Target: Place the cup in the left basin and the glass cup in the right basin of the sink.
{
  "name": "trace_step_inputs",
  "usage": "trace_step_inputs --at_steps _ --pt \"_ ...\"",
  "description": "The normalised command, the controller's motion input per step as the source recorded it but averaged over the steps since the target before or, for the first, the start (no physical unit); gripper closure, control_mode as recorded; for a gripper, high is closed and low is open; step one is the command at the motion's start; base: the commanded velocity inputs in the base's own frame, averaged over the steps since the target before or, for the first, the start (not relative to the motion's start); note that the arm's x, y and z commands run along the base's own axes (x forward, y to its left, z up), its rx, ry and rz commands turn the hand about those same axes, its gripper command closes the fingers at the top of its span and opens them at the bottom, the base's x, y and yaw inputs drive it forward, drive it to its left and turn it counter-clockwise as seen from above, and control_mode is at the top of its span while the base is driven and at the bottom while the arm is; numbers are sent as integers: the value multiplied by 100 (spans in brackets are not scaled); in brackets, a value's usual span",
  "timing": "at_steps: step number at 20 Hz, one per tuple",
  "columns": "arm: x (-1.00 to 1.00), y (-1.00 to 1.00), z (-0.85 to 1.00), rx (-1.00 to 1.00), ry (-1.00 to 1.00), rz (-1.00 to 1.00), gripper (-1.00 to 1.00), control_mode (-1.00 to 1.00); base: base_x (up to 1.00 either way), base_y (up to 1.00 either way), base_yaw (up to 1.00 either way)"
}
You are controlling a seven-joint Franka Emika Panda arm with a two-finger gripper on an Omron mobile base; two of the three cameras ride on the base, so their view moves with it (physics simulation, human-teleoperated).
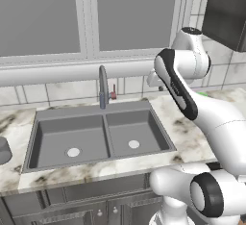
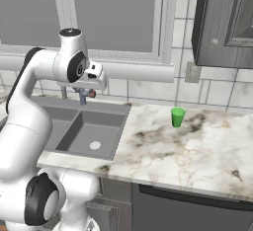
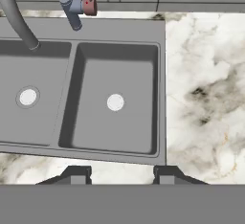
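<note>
- above the front edge of the sink's right basin, my gripper (image 3: 123, 175) hangs in the air with nothing between its fingers.
- my two fingertips (image 3: 76, 175) stand apart with a clear gap between them, touching nothing.
- in the hand view, the right basin (image 3: 115, 103) lies straight ahead of my fingers, its light round drain near the middle and no object inside.
- the left basin (image 1: 69, 140), the wider bowl on the other side of the sink's centre divider, also holds nothing but its drain.
- the cup (image 2: 177, 117), small and bright green, stands upright on the marble counter (image 2: 197, 146) to the right of the sink, well apart from its edge and towards the back wall.
- the glass cup (image 1: 4, 150), plain grey, sits on the counter just to the left of the sink, cut by the picture's edge in the left base view.
- the faucet (image 1: 103, 87) rises behind the sink's divider, with a small red handle (image 1: 114, 92) just beside it.
</note>
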Motion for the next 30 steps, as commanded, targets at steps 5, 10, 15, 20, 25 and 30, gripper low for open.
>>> trace_step_inputs --at_steps 5,10,15,20,25,30 --pt "0 -5 -1 0 0 1 -100 -100 0 0 0" --pt "0 -9 -2 0 0 2 -100 -100 0 0 0" --pt "0 -8 -1 0 1 2 -100 -100 0 0 0" --pt "0 -11 0 0 0 0 -100 -100 0 0 0" --pt "5 -17 0 1 -2 12 -100 -100 0 0 0" --pt "6 -20 -1 0 -1 10 -100 -100 0 0 0"
